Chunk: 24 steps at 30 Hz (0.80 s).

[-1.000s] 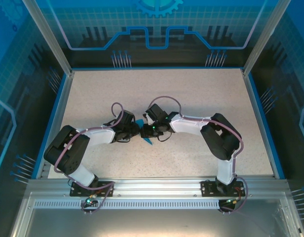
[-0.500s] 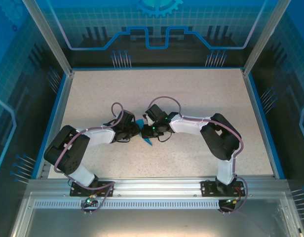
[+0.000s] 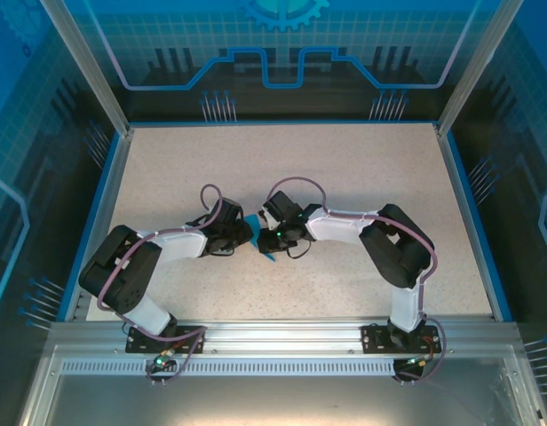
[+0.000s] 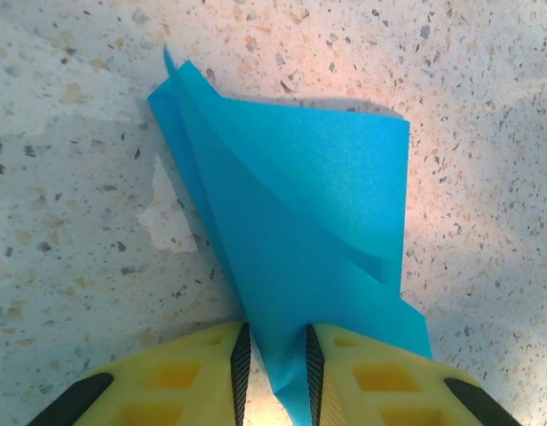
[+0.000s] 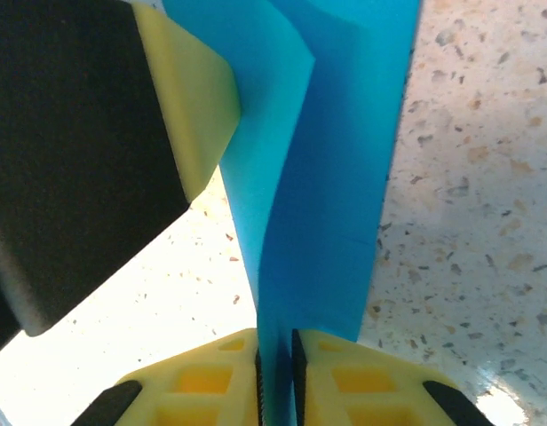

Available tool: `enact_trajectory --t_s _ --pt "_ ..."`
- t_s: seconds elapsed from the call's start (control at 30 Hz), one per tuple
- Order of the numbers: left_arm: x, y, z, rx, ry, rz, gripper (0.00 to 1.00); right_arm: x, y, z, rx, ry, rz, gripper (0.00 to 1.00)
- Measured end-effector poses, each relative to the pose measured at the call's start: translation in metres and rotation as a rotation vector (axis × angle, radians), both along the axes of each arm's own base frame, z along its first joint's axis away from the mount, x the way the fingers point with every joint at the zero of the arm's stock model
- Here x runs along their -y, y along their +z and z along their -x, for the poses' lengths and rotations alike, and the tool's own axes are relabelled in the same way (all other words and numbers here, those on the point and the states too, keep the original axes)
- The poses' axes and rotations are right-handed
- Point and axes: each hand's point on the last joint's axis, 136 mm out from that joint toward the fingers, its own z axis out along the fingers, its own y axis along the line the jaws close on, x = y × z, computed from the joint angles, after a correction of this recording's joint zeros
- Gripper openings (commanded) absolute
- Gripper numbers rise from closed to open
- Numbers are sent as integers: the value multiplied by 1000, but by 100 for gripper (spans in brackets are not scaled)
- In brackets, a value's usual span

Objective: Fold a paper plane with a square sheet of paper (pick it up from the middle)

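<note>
1. The two arms are meeting at the middle of the speckled table [image 3: 362, 177], both working on the teal-blue sheet of paper [image 4: 309, 204], which is already partly folded into a long wedge with layered flaps.
2. The left gripper [image 4: 275, 346] is straddling the narrow end of the wedge. Its yellow fingers [image 4: 198, 368] are standing a small way apart, and the paper is lying between them with table showing beside it, so it does not appear to be gripping the paper.
3. The right gripper [image 5: 275, 351] is closing on another edge of the sheet. Its jaws are down to a thin slit with the paper running straight through it, so it is gripping the paper.
4. In the right wrist view, a yellow pad of the left gripper is sitting just beside the paper, so the two grippers are working very close together.
5. The step in hand seems to be forming or sharpening a lengthwise crease.
6. Doing it well probably means the following:
   - holding one end steady while the other gripper is drawing along the fold line;
   - keeping the layers lined up, because the upper flap is bowing away from the one beneath;
   - pulling gently, since thin paper tears or slips easily;
   - steering the fingers clear of each other.
</note>
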Motion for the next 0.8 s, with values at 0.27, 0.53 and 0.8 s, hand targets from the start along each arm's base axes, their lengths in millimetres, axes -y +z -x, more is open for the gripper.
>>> enact_trajectory --t_s 0.27,0.53,0.8 --pt "0 0 0 -4 0 -2 28 -3 -5 10 -13 53 -38 13" --pt "0 1 1 -7 0 -4 29 -3 -8 16 -14 91 -51 9" --pt "1 29 -2 54 -5 35 36 -2 -9 16 1 110 -47 8"
